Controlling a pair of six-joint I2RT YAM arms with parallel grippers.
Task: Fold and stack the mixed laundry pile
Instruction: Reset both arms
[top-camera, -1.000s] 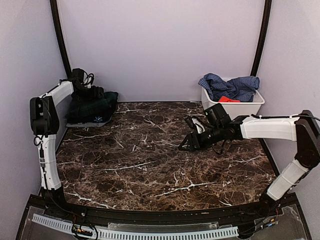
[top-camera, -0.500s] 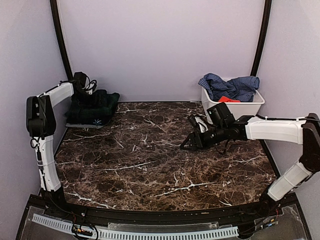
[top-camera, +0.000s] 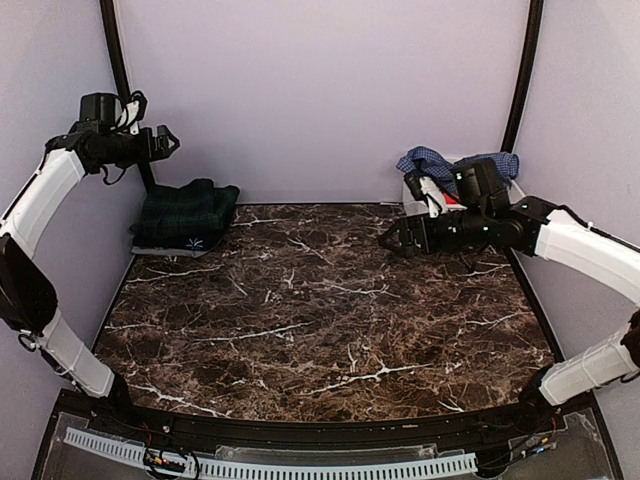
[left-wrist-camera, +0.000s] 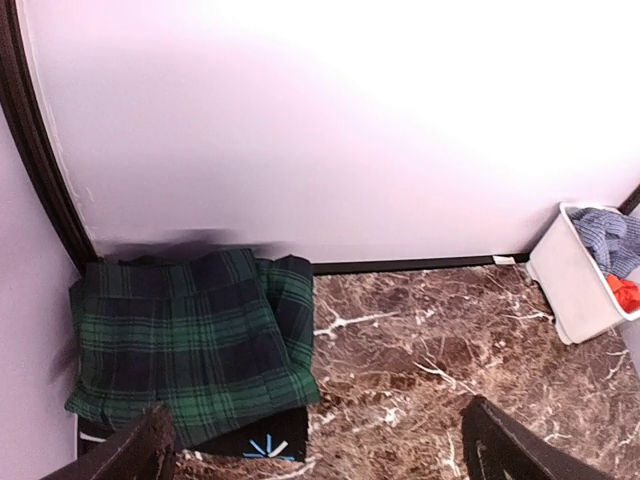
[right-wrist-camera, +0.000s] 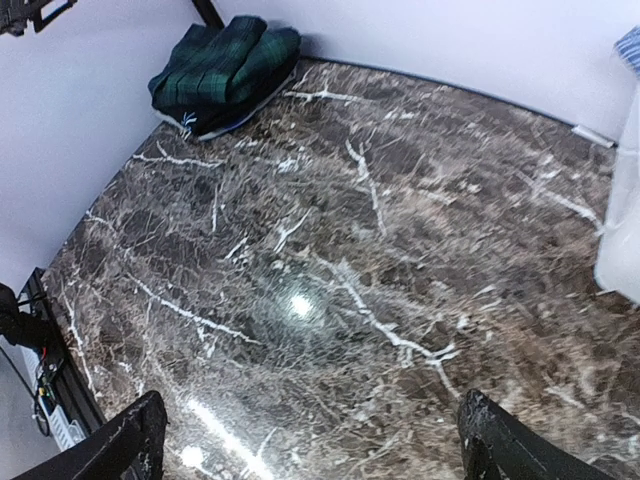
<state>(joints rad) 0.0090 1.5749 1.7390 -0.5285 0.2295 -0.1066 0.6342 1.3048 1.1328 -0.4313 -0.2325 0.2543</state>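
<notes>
At the far left, the left gripper (top-camera: 164, 142) hangs high on its raised white arm, close to the lilac wall and well above the table. Its two black fingers (left-wrist-camera: 148, 445) stand spread wide with nothing between them. Below it, in the far left corner of the dark brown marble-patterned table (top-camera: 300, 330), lies the folded dark green-navy plaid garment (top-camera: 188, 208), a flat packet with its edges roughly squared to the corner. It rests on a folded black garment with a small light-blue starburst print (top-camera: 195, 239), whose near edge shows from under the plaid. A thin pale strip of cloth peeks out at the very bottom of the stack, too little of it to tell what it is. The left gripper is well apart from this stack.

Right of centre, the right gripper (top-camera: 393, 238) hovers over the far right part of the table, pointing left, just beside the white rectangular plastic bin (left-wrist-camera: 565, 295). Its fingers (right-wrist-camera: 138, 440) are parted wide too and grip nothing. The bin stands in the far right corner and holds the rest of the laundry. The blue checked shirt (top-camera: 428, 160) is heaped over its rim and the small red-orange piece (left-wrist-camera: 622, 292) lies beneath it, both partly hidden by the right arm in the overhead view
</notes>
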